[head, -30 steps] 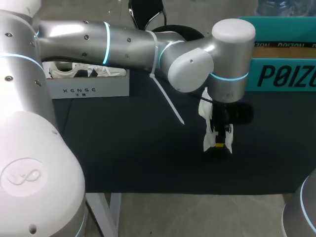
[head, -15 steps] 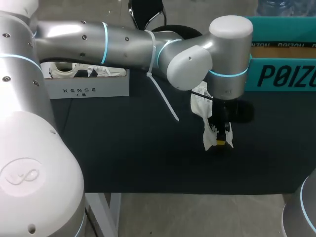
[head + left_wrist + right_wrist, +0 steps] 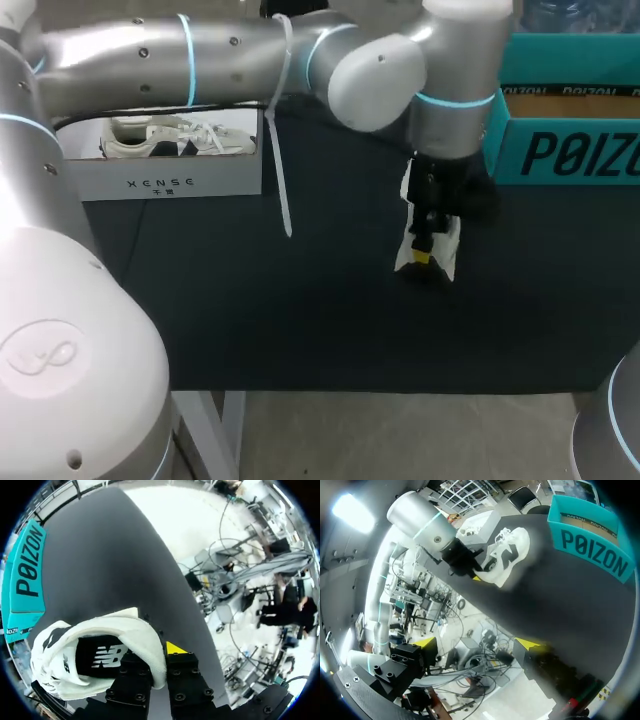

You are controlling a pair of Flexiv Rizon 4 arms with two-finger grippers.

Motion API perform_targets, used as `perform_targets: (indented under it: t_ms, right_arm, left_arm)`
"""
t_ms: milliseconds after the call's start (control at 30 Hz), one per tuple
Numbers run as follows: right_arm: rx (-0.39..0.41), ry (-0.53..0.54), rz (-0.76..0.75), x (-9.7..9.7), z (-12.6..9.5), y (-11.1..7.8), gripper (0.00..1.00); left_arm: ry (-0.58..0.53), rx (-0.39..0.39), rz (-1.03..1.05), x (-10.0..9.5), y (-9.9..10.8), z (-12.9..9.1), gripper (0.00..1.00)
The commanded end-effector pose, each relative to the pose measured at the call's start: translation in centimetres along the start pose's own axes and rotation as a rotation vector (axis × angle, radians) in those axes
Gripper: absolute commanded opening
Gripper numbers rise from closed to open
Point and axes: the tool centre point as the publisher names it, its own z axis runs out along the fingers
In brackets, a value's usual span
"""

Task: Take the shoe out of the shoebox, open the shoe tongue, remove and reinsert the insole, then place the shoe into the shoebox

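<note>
Shoe (image 3: 446, 252), white with a black lining, held over the dark table (image 3: 300, 320), well clear of the teal box; the left gripper (image 3: 159, 655) holds it by the rim of the heel opening, one finger inside the shoe and the other outside, so the jaws stand narrow, clamped on that thin padded wall; the right wrist view shows the shoe (image 3: 512, 550) hanging from the left gripper (image 3: 476, 574) with the teal box well apart from it; whether the sole touches the table cannot be told. The step in hand appears to be bringing the shoe to the white shoebox to be put in; to do this well, the shoe should be lowered sole-first and flat, toe kept clear of the box wall, and the heel grip kept firm until the sole bears fully on the box floor, since a pinch on soft padding may let the shoe swing or slip. The right gripper (image 3: 477, 645) is off the table's near edge, fingers spread wide, holding and touching nothing. A white box (image 3: 170, 183) with pale sneakers (image 3: 160, 135) stands at the far left, where the shoe is to go.
</note>
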Motion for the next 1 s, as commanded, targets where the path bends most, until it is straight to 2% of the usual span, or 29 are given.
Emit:
perform_targets:
  t_ms: [33,100,133,233,467,733,800,1000]
  right_arm:
    - [0.001,-0.002,0.0,0.0,0.1,0.0,1.0]
    - [0.001,-0.002,0.0,0.0,0.1,0.0,1.0]
    - [0.001,-0.002,0.0,0.0,0.1,0.0,1.0]
    - [0.001,-0.002,0.0,0.0,0.1,0.0,1.0]
    - [0.001,-0.002,0.0,0.0,0.1,0.0,1.0]
    - [0.001,-0.002,0.0,0.0,0.1,0.0,1.0]
    - [0.001,-0.002,0.0,0.0,0.1,0.0,1.0]
    - [0.001,-0.002,0.0,0.0,0.1,0.0,1.0]
  left_arm:
    - [-0.01,-0.144,0.351,1.9,4.1,-7.6,0.0]
    - [-0.001,-0.145,0.373,2.1,5.1,-8.3,0.0]
    - [-0.005,-0.18,0.385,2.2,6.2,-8.8,0.0]
    - [0.0,-0.182,0.454,2.7,8.4,-9.6,0.0]
    - [-0.033,-0.222,0.606,3.7,13.3,-10.4,0.0]
    - [-0.084,-0.184,0.57,3.7,18.7,-9.8,0.0]
    - [-0.086,-0.184,0.564,3.6,19.1,-9.7,0.0]
    - [-0.095,-0.169,0.523,3.7,22.2,-9.0,0.0]
